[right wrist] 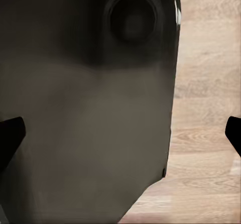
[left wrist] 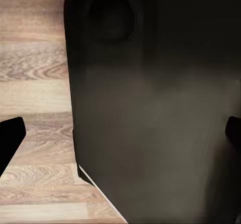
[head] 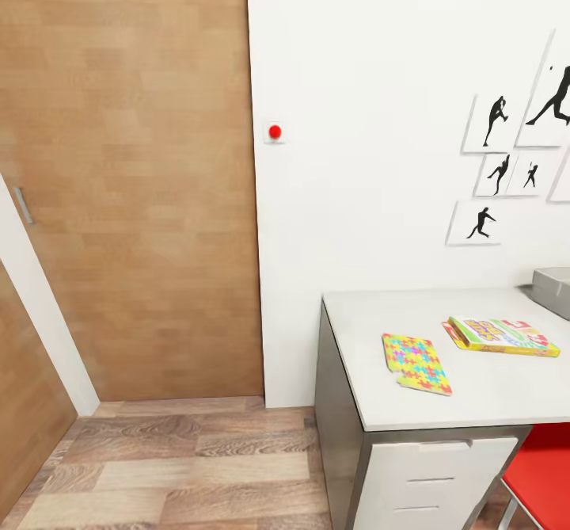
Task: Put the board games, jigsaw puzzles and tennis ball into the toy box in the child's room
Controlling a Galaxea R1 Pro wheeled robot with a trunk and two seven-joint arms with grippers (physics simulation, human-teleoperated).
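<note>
Table (head: pixel 491 395): lower right of the head view, white top with a grey side and white drawers below.
Jigsaw puzzle (head: pixel 416 363): lies flat on the table top near its front edge, multicolour piece pattern, orange rim.
Board game (head: pixel 502 336): yellow-edged box lying flat just right of and behind the puzzle, close to it; whether they touch cannot be told.
Toy box (head: pixel 552 291): a light-grey corner at the right edge of the head view, on the table behind the board game, cut off by the frame.
Wall pictures (head: pixel 507 165): black ball-player silhouettes, upper right on the white wall.
Red button (head: pixel 275 131): on the wall beside the wooden door (head: pixel 134 181), centre left.
Red chair (head: pixel 542 474): bottom right corner, to the right of the drawers.
Floor (head: pixel 190 467): wood planks, bottom left.
Left gripper (left wrist: pixel 123 133): dark fingertips at both side edges of the left wrist view, spread wide apart, nothing between them but a dark robot body part and floor planks.
Right gripper (right wrist: pixel 123 133): likewise spread, fingertips at both side edges of the right wrist view, over a dark body part and floor.
Toys versus grippers: neither wrist view has a toy in it, and how far the toys lie from either gripper cannot be told.
</note>
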